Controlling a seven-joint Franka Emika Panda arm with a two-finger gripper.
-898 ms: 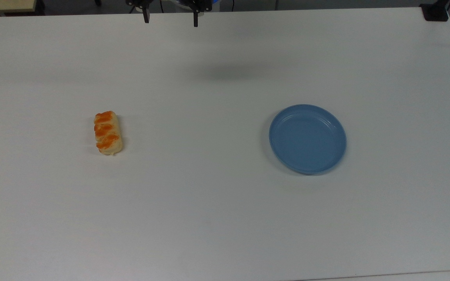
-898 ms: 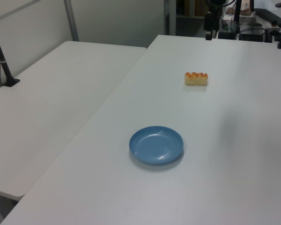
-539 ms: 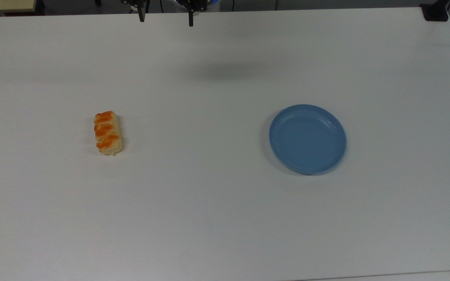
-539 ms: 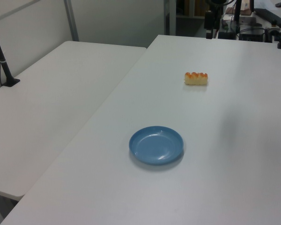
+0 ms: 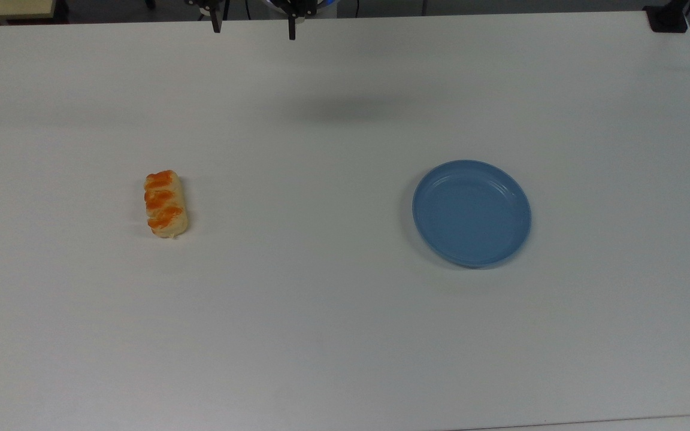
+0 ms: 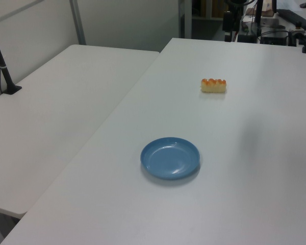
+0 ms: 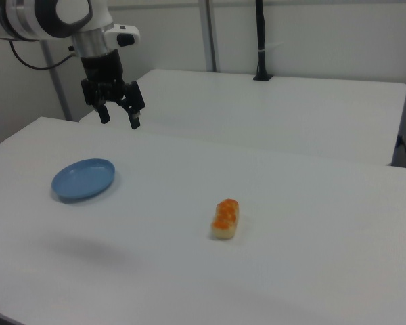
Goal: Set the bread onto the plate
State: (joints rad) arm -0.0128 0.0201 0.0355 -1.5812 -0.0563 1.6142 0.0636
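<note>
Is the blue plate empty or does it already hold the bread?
Empty. The plate shows only its bare blue inside, and the bread lies on the table well apart from it, toward the top view's left.

A broad white table [image 5: 333,335] spans the top view, plain and matte. In the left view a second white table [image 6: 56,112] sits just beside it, a black post [image 6: 1,61] standing on its far corner. The right view catches that post [image 7: 260,40] against a pale wall.
</note>
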